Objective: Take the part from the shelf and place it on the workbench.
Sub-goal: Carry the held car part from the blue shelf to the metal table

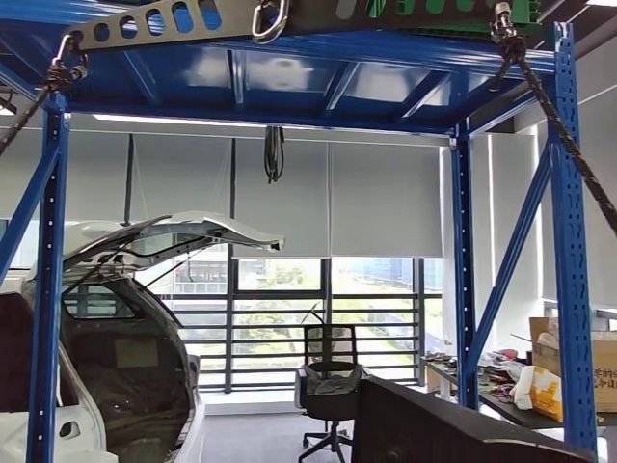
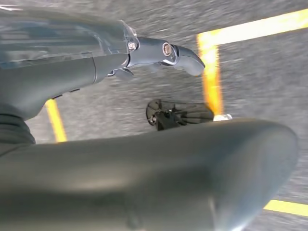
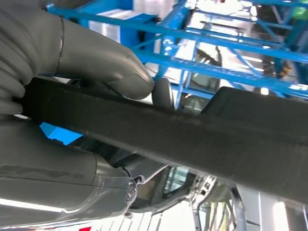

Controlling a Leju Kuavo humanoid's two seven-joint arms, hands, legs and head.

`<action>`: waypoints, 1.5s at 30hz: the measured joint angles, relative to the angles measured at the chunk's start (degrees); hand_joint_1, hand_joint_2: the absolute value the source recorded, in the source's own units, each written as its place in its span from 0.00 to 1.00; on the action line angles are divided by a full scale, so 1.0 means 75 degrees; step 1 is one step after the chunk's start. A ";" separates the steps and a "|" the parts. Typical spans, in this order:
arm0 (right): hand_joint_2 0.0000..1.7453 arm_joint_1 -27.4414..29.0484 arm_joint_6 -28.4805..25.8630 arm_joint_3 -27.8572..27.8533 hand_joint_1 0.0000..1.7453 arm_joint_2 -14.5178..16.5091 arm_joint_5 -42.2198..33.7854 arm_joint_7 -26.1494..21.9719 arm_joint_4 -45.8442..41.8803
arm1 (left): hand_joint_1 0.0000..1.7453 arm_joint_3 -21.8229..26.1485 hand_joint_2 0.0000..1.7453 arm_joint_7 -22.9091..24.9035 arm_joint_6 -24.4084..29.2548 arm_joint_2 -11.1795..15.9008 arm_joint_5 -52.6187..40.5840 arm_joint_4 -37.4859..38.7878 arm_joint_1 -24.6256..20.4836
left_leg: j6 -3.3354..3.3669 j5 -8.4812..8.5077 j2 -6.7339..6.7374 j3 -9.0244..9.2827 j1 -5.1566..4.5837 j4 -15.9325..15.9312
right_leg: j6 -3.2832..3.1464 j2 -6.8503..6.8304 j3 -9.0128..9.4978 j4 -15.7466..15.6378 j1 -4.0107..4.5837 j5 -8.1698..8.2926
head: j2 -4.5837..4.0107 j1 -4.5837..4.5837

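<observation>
Beneath the blue steel frame (image 1: 466, 289), the long dark part (image 3: 203, 139) was gripped by the right hand (image 3: 91, 96), seemingly for carrying to the workbench, while the left hand (image 2: 145, 144) hung empty, fingers apart.

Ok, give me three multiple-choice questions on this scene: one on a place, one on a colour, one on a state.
1. Where does the black wheeled office chair stand? A) before the railed windows B) inside a car C) on a table
2. What colour is the steel rack frame? A) red B) blue C) green
3. The right hand: A) hangs free B) grips the long black felt-covered part C) presses the floor
Answers: 1 A, windows right behind it; 2 B, blue posts; 3 B, it clamps the part.
</observation>
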 joint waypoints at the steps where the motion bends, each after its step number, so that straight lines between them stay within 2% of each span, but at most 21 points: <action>1: 1.00 0.0001 0.0034 -0.0016 1.00 0.0018 -0.0060 -0.0026 0.0004 | 0.00 0.0004 1.00 0.0227 0.0033 0.0026 0.0020 0.0000 0.0013 | -0.0028 -0.0146 0.0000 -0.0092 0.0014 0.0428 | 0.0003 0.0026 -0.0084 0.0017 0.0002 0.0056 | -0.0001 -0.0001; 3: 1.00 0.0004 0.0112 -0.0060 1.00 0.0043 -0.0161 -0.0071 0.0015 | 0.00 0.0033 1.00 0.0743 0.0088 0.0122 0.0085 0.0000 0.0051 | -0.0071 0.0022 -0.0003 0.0089 0.0048 0.0496 | 0.0034 0.0108 -0.0246 0.0074 -0.0003 0.0142 | -0.0002 -0.0001; 6: 1.00 -0.0024 0.0211 -0.0125 1.00 0.0084 -0.0246 -0.0123 0.0027 | 0.00 0.0141 1.00 0.1432 0.0215 0.0328 0.0175 0.0000 0.0107 | -0.0086 0.0469 -0.0235 0.1046 0.0116 -0.0949 | 0.0103 0.0251 -0.0478 0.0260 -0.0012 0.0187 | -0.0002 -0.0001; 8: 1.00 -0.0048 0.0224 -0.0155 1.00 0.0119 -0.0256 -0.0151 0.0036 | 0.00 0.0221 1.00 0.1670 0.0291 0.0435 0.0206 -0.0001 0.0138 | -0.0045 0.0467 -0.0416 0.1333 0.0131 -0.1479 | 0.0184 0.0344 -0.0622 0.0379 -0.0006 0.0221 | -0.0001 0.0000; 10: 1.00 -0.0043 0.0224 -0.0195 1.00 0.0140 -0.0264 -0.0168 0.0044 | 0.00 0.0279 1.00 0.1775 0.0343 0.0520 0.0214 -0.0004 0.0160 | 0.0050 0.0470 -0.0350 0.1302 0.0124 -0.1520 | 0.0283 0.0418 -0.0707 0.0423 -0.0019 0.0264 | -0.0001 0.0000; 12: 1.00 -0.0037 0.0227 -0.0255 1.00 0.0143 -0.0290 -0.0170 0.0048 | 0.00 0.0329 1.00 0.1827 0.0377 0.0581 0.0223 -0.0009 0.0168 | 0.0178 0.0527 -0.0234 0.1263 0.0137 -0.1545 | 0.0366 0.0324 -0.0834 0.0642 -0.0032 0.0092 | -0.0002 -0.0001; 15: 1.00 -0.0012 0.0275 -0.0310 1.00 0.0144 -0.0349 -0.0160 0.0081 | 0.00 0.0390 1.00 0.1836 0.0379 0.0627 0.0243 -0.0012 0.0204 | 0.0280 0.0585 -0.0038 0.1199 0.0127 -0.1554 | 0.0470 0.0110 -0.1387 0.1987 -0.0067 -0.0658 | -0.0002 -0.0001; 17: 1.00 0.0061 0.0320 -0.0322 1.00 0.0144 -0.0366 -0.0163 0.0120 | 0.00 0.0417 1.00 0.1822 0.0367 0.0634 0.0243 -0.0012 0.0225 | 0.0296 0.0597 0.0094 0.1174 0.0115 -0.1548 | 0.0509 0.0079 -0.1593 0.2622 -0.0087 -0.0848 | -0.0002 -0.0001; 18: 1.00 0.0099 0.0341 -0.0324 1.00 0.0144 -0.0368 -0.0173 0.0137 | 0.00 0.0427 1.00 0.1810 0.0355 0.0633 0.0239 -0.0012 0.0224 | 0.0297 0.0600 0.0155 0.1172 0.0110 -0.1547 | 0.0511 0.0059 -0.1482 0.2494 -0.0091 -0.0727 | -0.0002 -0.0001; 21: 1.00 0.0142 0.0411 -0.0331 1.00 0.0144 -0.0369 -0.0225 0.0150 | 0.00 0.0440 1.00 0.1781 0.0322 0.0630 0.0213 -0.0012 0.0203 | 0.0275 0.0597 0.0309 0.1186 0.0084 -0.1542 | 0.0426 -0.0199 -0.0647 0.0947 -0.0049 -0.0054 | -0.0002 -0.0001; 23: 1.00 0.0150 0.0458 -0.0333 1.00 0.0144 -0.0373 -0.0257 0.0146 | 0.00 0.0441 1.00 0.1773 0.0311 0.0628 0.0192 -0.0012 0.0196 | 0.0218 0.0602 0.0395 0.1161 0.0053 -0.1535 | 0.0341 -0.0343 -0.0410 0.0399 0.0010 0.0064 | -0.0002 -0.0001; 25: 1.00 0.0186 0.0503 -0.0335 1.00 0.0144 -0.0378 -0.0278 0.0146 | 0.00 0.0441 1.00 0.1750 0.0307 0.0627 0.0178 -0.0012 0.0195 | 0.0140 0.0607 0.0490 0.1139 0.0040 -0.1544 | 0.0271 -0.0257 -0.0436 0.0343 0.0019 0.0065 | -0.0002 -0.0001; 27: 1.00 0.0213 0.0537 -0.0337 1.00 0.0152 -0.0384 -0.0294 0.0143 | 0.00 0.0441 1.00 0.1709 0.0310 0.0625 0.0169 -0.0012 0.0188 | 0.0077 0.0449 0.0398 0.1080 0.0053 -0.1410 | 0.0180 -0.0164 -0.0450 0.0282 -0.0015 0.0120 | -0.0002 -0.0001; 30: 1.00 0.0223 0.0551 -0.0326 1.00 0.0201 -0.0364 -0.0312 0.0146 | 0.00 0.0442 1.00 0.1624 0.0321 0.0620 0.0169 -0.0012 0.0202 | 0.0036 -0.0254 0.0089 0.0543 0.0071 -0.0169 | 0.0082 -0.0024 -0.0477 0.0246 -0.0033 0.0173 | -0.0002 -0.0001; 32: 1.00 0.0239 0.0551 -0.0320 1.00 0.0233 -0.0317 -0.0337 0.0153 | 0.00 0.0447 1.00 0.1525 0.0331 0.0624 0.0188 -0.0012 0.0219 | 0.0023 -0.0464 0.0034 0.0191 0.0071 0.0600 | 0.0069 0.0106 -0.0489 0.0253 -0.0026 0.0180 | -0.0002 -0.0001; 34: 1.00 0.0243 0.0551 -0.0318 1.00 0.0258 -0.0288 -0.0382 0.0152 | 0.00 0.0450 1.00 0.1433 0.0341 0.0640 0.0201 -0.0012 0.0220 | 0.0020 -0.0102 -0.0002 0.0320 0.0086 0.0277 | 0.0076 0.0252 -0.0484 0.0282 -0.0028 0.0176 | -0.0002 -0.0001; 36: 1.00 0.0237 0.0551 -0.0318 1.00 0.0286 -0.0279 -0.0425 0.0133 | 0.00 0.0450 1.00 0.1373 0.0353 0.0661 0.0201 -0.0012 0.0211 | 0.0024 0.0436 -0.0219 0.0737 0.0134 -0.0713 | 0.0121 0.0404 -0.0523 0.0372 -0.0021 0.0143 | -0.0002 0.0000; 37: 1.00 0.0234 0.0551 -0.0319 1.00 0.0300 -0.0269 -0.0438 0.0115 | 0.00 0.0450 1.00 0.1350 0.0361 0.0672 0.0200 -0.0012 0.0206 | 0.0031 0.0565 -0.0334 0.0891 0.0153 -0.1082 | 0.0154 0.0480 -0.0575 0.0432 -0.0018 0.0129 | -0.0002 -0.0001; 40: 1.00 0.0305 0.0542 -0.0327 1.00 0.0325 -0.0221 -0.0455 0.0022 | 0.00 0.0450 1.00 0.1293 0.0378 0.0694 0.0197 -0.0012 0.0188 | 0.0073 0.0545 -0.0393 0.0964 0.0151 -0.1314 | 0.0256 0.0664 -0.0718 0.0521 -0.0029 0.0146 | -0.0002 -0.0005; 43: 1.00 0.0382 0.0536 -0.0334 1.00 0.0326 -0.0206 -0.0459 -0.0105 | 0.00 0.0450 1.00 0.1237 0.0379 0.0722 0.0195 -0.0014 0.0164 | 0.0192 0.0585 -0.0200 0.0967 0.0173 -0.1342 | 0.0371 0.0412 -0.0881 0.0887 -0.0034 -0.0117 | -0.0002 -0.0004; 45: 1.00 0.0387 0.0557 -0.0326 1.00 0.0328 -0.0209 -0.0461 -0.0154 | 0.00 0.0450 1.00 0.1206 0.0379 0.0747 0.0192 -0.0017 0.0167 | 0.0247 0.0583 -0.0051 0.0966 0.0164 -0.1346 | 0.0444 0.0152 -0.1271 0.1784 -0.0060 -0.0595 | -0.0002 -0.0004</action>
